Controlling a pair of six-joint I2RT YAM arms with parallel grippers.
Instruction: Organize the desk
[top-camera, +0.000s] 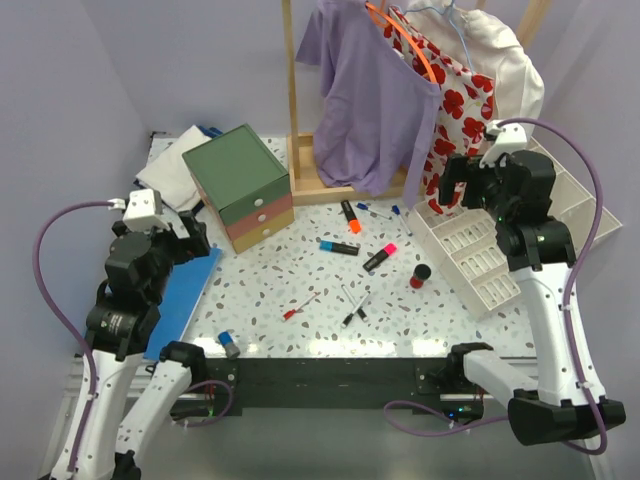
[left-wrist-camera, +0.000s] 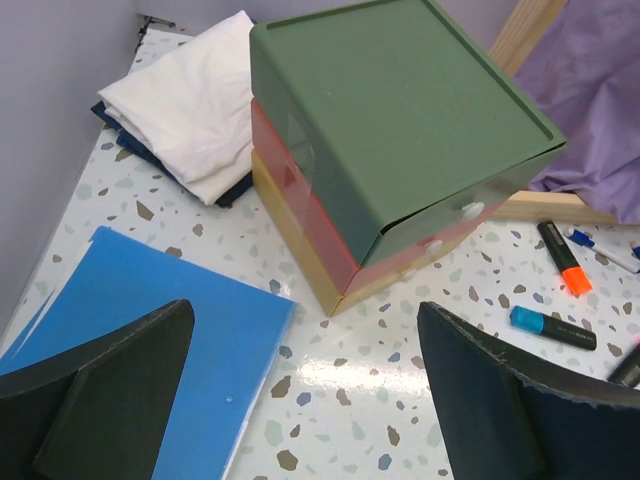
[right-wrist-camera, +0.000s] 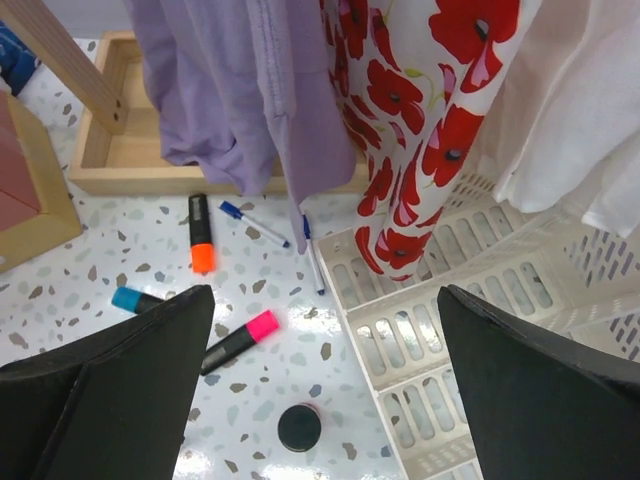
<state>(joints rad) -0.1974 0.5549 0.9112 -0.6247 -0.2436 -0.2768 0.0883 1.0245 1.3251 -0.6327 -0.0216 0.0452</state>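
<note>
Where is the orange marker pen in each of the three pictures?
Top external: the orange highlighter lies mid-picture on the desk, just in front of the wooden rack base.
Left wrist: it is at the far right, right of the drawer box.
Right wrist: it is left of centre, just below the wooden rack base.
Shared landmark: the blue-capped highlighter lies near it in every view.

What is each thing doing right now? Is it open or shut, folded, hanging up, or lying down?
left gripper: jaws wide open, empty.
right gripper: jaws wide open, empty.
drawer box: all drawers shut.
blue folder: shut, lying flat.
white cloth: folded.
purple shirt: hanging up.
orange highlighter: capped, lying down.
file tray: slots in view empty.
</note>
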